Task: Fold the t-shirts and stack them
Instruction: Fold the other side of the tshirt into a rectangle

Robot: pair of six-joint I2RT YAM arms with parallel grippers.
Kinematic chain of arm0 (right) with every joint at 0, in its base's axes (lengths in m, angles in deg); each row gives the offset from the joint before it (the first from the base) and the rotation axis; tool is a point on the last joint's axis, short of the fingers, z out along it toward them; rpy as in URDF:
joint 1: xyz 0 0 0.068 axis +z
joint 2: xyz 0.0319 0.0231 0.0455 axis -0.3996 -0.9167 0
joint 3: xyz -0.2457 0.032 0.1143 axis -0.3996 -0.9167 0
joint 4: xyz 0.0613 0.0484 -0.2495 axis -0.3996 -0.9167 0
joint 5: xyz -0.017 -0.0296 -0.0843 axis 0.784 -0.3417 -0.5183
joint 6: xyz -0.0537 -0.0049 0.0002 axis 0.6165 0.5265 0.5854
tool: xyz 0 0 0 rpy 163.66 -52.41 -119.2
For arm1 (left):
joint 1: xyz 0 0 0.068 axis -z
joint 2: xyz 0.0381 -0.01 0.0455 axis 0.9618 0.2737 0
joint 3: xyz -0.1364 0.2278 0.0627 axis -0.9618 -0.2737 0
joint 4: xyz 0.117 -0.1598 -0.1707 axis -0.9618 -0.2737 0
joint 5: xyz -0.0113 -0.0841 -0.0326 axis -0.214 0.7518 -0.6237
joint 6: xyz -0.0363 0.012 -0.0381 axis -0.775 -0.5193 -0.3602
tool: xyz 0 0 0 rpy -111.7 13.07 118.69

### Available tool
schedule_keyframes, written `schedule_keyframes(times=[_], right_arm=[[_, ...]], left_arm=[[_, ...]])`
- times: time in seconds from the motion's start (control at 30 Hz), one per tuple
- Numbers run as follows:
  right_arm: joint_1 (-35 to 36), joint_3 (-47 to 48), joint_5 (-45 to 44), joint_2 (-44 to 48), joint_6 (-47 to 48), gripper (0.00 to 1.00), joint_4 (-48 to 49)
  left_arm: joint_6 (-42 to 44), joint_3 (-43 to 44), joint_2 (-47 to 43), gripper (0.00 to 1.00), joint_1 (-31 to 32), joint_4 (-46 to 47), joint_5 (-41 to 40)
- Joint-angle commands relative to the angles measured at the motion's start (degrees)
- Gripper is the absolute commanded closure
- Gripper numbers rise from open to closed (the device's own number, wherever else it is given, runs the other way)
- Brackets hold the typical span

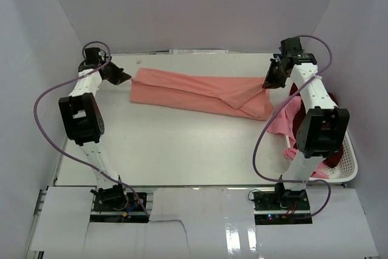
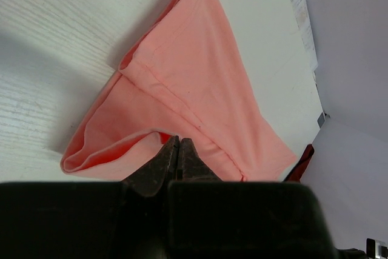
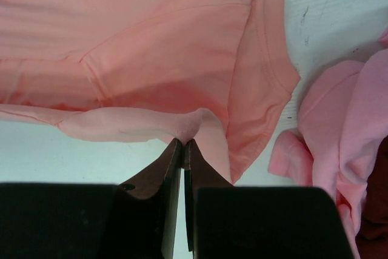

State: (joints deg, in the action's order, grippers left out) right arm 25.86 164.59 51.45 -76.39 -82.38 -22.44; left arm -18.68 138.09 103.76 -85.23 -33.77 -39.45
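So the salmon-pink cloth t-shirt (image 1: 194,91) is lying on the white tabletop (image 1: 182,150), towards the far side. It's folded into a long band running left to right, slanting a bit nearer at its right end. Each end has an arm on it.

The left arm (image 1: 82,110) reaches to the band's left end. In the left wrist view the left jaws are pressed together with the folded edge of the shirt (image 2: 194,83) pinched right at their tips, so they're closed on cloth, not gaping.

On the other side the right arm (image 1: 315,113) comes in at the right end. The right wrist view shows the right jaws squeezed narrow on a little pinch of the same shirt (image 3: 151,59), with the fabric drawn up into a small peak where they bite it. A sleeve with its hem sticks out to the right of that pinch.

Just beside the right end there's a lighter pink cloth t-shirt (image 1: 284,119), all bunched up, spilling over the rim of a white slotted plastic basket (image 1: 350,161) onto the tabletop. In the right wrist view a thin strip of bare tabletop shows between it and the salmon one. A dark maroon cloth t-shirt (image 1: 322,166) sits crumpled in the basket too, mostly hidden behind the right arm.
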Motion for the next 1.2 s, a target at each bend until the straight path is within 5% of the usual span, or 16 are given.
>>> schedule_keyframes(times=[0.0, 1.17], right_arm=[[-0.46, 3.13, -0.6, -1.67, -0.66, 0.92, -0.05], [-1.69, 14.9, 0.45, -18.55, -2.07, 0.92, 4.26]], left_arm=[[-0.59, 2.34, 0.63, 1.0, 0.04, 0.01, -0.26], [-2.26, 9.28, 9.07, 0.99, 0.83, 1.51, -0.88]])
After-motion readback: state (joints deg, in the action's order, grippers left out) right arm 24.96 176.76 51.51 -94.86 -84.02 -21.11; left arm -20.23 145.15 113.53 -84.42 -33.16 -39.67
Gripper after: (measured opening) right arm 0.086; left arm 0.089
